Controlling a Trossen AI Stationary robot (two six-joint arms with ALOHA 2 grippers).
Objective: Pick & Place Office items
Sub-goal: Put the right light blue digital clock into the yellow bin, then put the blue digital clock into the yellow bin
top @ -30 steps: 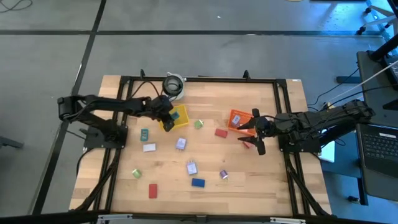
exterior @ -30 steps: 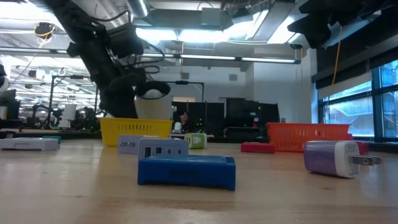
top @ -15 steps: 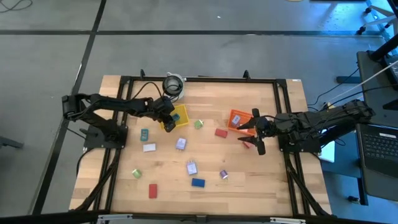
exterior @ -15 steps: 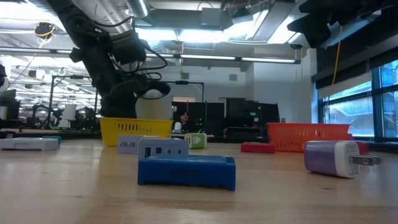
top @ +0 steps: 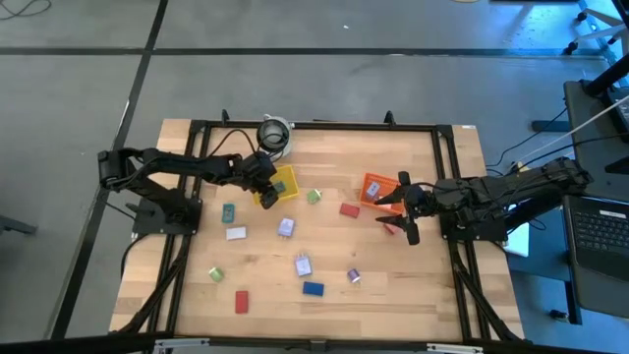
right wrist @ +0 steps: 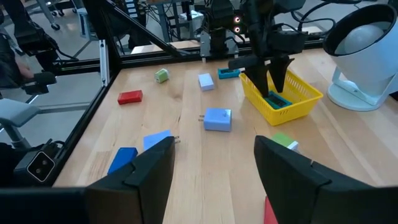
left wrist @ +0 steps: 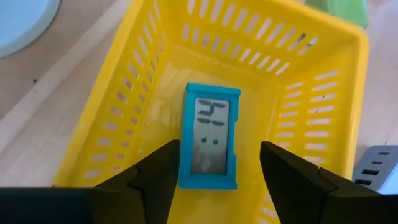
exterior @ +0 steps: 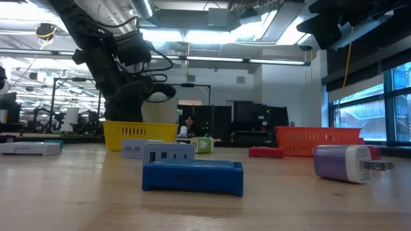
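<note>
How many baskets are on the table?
2. The yellow basket sits under the left gripper, with a teal item inside. The orange basket sits beside the right gripper. None seem hidden.

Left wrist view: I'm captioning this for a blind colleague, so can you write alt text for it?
The left gripper hangs open over a yellow mesh basket, with a teal block lying flat on the basket floor between its fingers. Bare wooden table shows beside the basket.
</note>
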